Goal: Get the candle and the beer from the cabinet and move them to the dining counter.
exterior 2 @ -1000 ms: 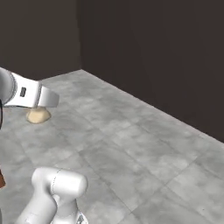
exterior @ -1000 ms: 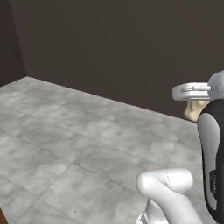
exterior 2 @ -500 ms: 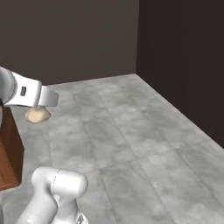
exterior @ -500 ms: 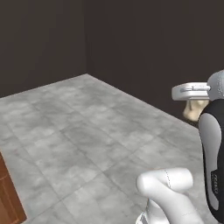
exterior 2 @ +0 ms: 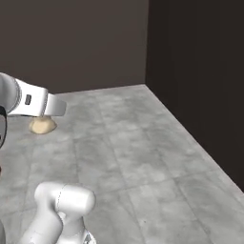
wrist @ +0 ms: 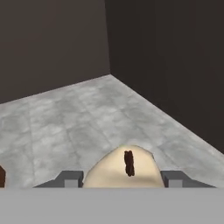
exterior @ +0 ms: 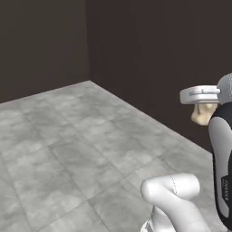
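Note:
The candle [wrist: 124,168] is a small cream-beige lump with a dark wick, and it sits between my two finger tips in the hand view. My gripper [wrist: 124,178] is shut on it. From the left base view the candle [exterior: 202,113] hangs under the white hand at the right edge, high above the floor. In the right base view the candle [exterior 2: 43,125] shows just below the hand at the left. The beer, the cabinet and the dining counter are out of view.
A grey tiled floor [exterior: 68,145] spreads below the arm. Dark walls [exterior 2: 190,57] meet in a corner ahead. A small brown sliver [wrist: 1,177] touches the left edge of the hand view.
The whole picture has shifted as the base turns: the wall corner slid across both base views and a brown wooden edge left them. The candle stays in the gripper.

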Controlling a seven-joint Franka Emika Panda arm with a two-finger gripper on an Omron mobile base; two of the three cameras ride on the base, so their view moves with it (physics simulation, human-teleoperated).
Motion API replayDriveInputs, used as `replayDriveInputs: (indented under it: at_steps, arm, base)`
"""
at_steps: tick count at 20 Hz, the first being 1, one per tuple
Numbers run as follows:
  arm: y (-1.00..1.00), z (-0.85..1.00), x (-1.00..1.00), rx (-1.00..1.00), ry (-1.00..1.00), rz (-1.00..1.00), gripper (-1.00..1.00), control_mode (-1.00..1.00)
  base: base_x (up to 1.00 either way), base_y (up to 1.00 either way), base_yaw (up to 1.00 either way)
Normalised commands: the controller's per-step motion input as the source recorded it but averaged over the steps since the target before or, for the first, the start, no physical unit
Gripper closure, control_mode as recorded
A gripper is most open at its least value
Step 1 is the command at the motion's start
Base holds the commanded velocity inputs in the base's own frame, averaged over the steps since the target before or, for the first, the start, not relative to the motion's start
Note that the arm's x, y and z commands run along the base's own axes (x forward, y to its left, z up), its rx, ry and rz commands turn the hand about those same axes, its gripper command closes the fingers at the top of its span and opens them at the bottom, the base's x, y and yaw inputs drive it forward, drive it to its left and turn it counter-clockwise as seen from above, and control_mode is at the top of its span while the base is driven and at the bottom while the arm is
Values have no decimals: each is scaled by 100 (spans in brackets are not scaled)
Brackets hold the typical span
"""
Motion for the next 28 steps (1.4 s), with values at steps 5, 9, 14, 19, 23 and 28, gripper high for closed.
replayDriveInputs:
  at_steps: [5,9,14,19,23,28]
  arm:
    - [0,0,0,0,0,0,100,100]
    - [0,0,0,0,0,0,100,100]
    - [0,0,0,0,0,0,100,100]
    - [0,0,0,0,0,0,100,100]
    - [0,0,0,0,0,0,100,100]
    - [0,0,0,0,0,0,100,100]
  base:
    - [100,-48,31]
    - [100,-13,52]
    - [100,-16,57]
    - [100,-51,46]
    - [100,-78,34]
    - [100,-70,37]
